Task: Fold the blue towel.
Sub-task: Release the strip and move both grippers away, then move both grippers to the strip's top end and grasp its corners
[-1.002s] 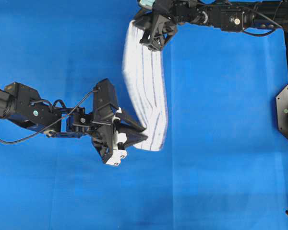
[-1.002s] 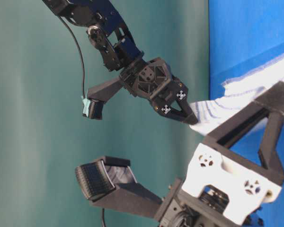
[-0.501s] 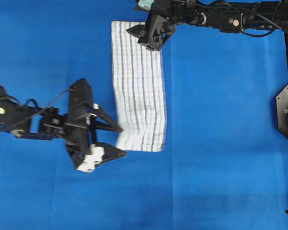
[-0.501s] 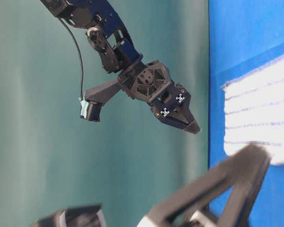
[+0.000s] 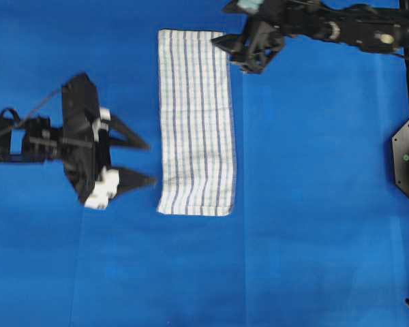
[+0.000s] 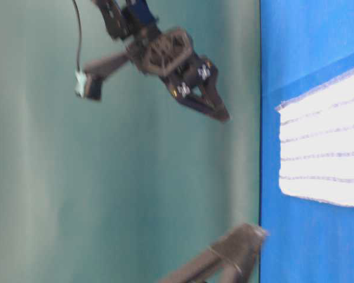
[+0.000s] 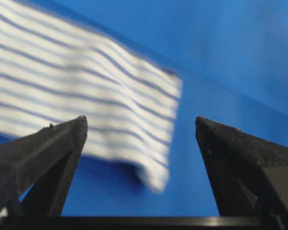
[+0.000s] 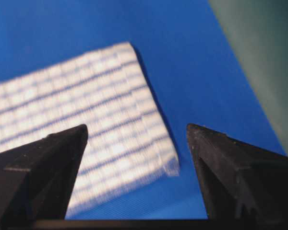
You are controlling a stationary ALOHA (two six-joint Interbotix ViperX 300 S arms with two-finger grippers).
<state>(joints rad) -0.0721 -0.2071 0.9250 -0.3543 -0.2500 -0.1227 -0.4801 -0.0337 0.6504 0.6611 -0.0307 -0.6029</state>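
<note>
Striped blue towel dropped flat on blue counter, a narrow folded strip. Left pincer and right pincer both released, spread wide, empty, backed clear. Fold probably done; edges blurred.

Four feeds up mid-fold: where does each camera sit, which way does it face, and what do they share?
Overhead: above, facing straight down; blue towel flat, left pincer and right pincer open beside it.
Table-level: low at the table edge, image turned sideways; towel end, right pincer above.
Left wrist: behind the left pincer's fingers, facing a towel corner.
Right wrist: behind the right pincer's fingers, facing another corner.
Shared: all show the towel on the table covering.
</note>
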